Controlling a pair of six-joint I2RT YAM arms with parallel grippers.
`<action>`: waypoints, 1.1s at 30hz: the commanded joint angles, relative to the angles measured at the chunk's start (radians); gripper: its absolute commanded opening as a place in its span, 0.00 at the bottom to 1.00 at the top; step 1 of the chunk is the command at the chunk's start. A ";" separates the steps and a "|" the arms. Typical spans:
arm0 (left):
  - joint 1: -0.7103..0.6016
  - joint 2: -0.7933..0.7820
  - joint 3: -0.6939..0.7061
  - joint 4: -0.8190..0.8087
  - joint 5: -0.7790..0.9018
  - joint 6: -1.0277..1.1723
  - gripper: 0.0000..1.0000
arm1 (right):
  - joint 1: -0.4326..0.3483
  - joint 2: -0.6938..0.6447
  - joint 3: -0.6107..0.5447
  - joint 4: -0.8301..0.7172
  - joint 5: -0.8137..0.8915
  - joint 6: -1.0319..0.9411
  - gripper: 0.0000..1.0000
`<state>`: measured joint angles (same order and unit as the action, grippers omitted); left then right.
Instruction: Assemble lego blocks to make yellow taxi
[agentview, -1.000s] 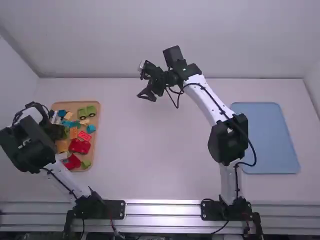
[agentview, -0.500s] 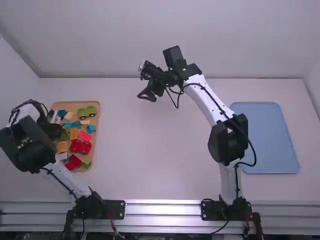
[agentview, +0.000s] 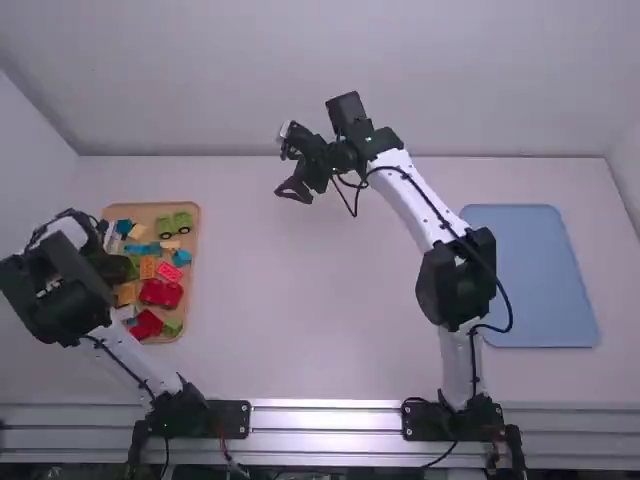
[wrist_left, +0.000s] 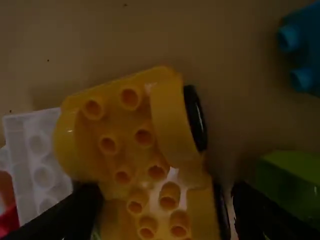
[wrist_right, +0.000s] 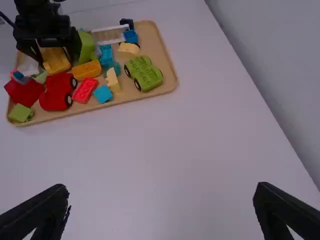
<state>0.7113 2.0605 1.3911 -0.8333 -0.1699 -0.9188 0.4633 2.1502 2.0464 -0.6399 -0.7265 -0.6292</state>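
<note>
You've got a yellow car base (wrist_left: 115, 125) with black wheels (wrist_left: 196, 117), plus a red car (wrist_right: 55, 95) and a green car (wrist_right: 145, 75). Your tray (wrist_right: 167, 70) is tan, your mat (agentview: 530, 275) plain blue

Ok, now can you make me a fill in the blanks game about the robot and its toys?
The ____ gripper is at the tray.
The wheeled block between its fingers is ____.
The right gripper is ____, not shut.
The flat mat is ____.

Missing words: left; yellow; open; blue
</note>
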 joint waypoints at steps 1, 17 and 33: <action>-0.004 0.004 -0.017 0.012 -0.022 0.010 0.72 | -0.004 -0.047 -0.006 -0.001 -0.009 0.005 0.99; -0.004 0.004 -0.092 0.083 0.074 -0.148 0.70 | -0.004 -0.047 -0.006 -0.016 -0.009 -0.004 0.99; 0.021 -0.028 -0.110 0.211 0.219 0.159 0.37 | -0.004 -0.047 -0.005 0.008 -0.010 -0.003 0.99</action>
<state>0.7193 2.0247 1.3098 -0.6334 -0.0612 -0.8547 0.4633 2.1502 2.0464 -0.6334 -0.7261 -0.6353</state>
